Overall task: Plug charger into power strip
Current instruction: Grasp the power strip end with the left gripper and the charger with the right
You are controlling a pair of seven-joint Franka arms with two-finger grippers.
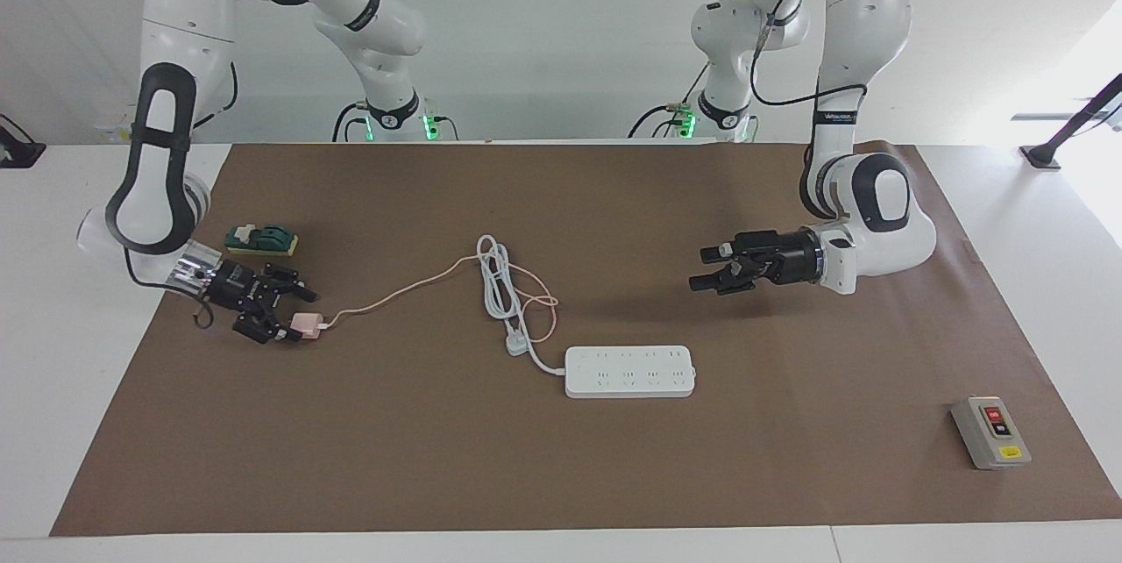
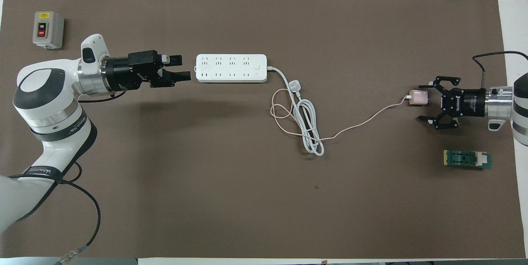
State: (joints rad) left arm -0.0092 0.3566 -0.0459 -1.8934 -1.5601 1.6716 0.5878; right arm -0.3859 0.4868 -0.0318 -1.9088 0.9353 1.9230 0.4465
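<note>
The right gripper [image 1: 282, 310] [image 2: 425, 104] is seen low over the brown mat [image 1: 561, 475] at the right arm's end, its jaws spread wide. The pale-pink charger [image 1: 306, 324] [image 2: 418, 98] lies on the mat just off the fingertips, partly between them and nearer one finger; contact cannot be told. Its thin pink cable [image 1: 399, 289] [image 2: 363, 122] runs away from the claw toward the coiled white cord [image 1: 498, 282] [image 2: 307, 128]. The left gripper [image 1: 708, 269] [image 2: 181, 68] is held raised, jaws open, with the white power strip [image 1: 629, 371] [image 2: 231, 68] lying flat just ahead of its tips. A green block [image 1: 262, 239] [image 2: 467, 159] sits beside the right gripper.
</note>
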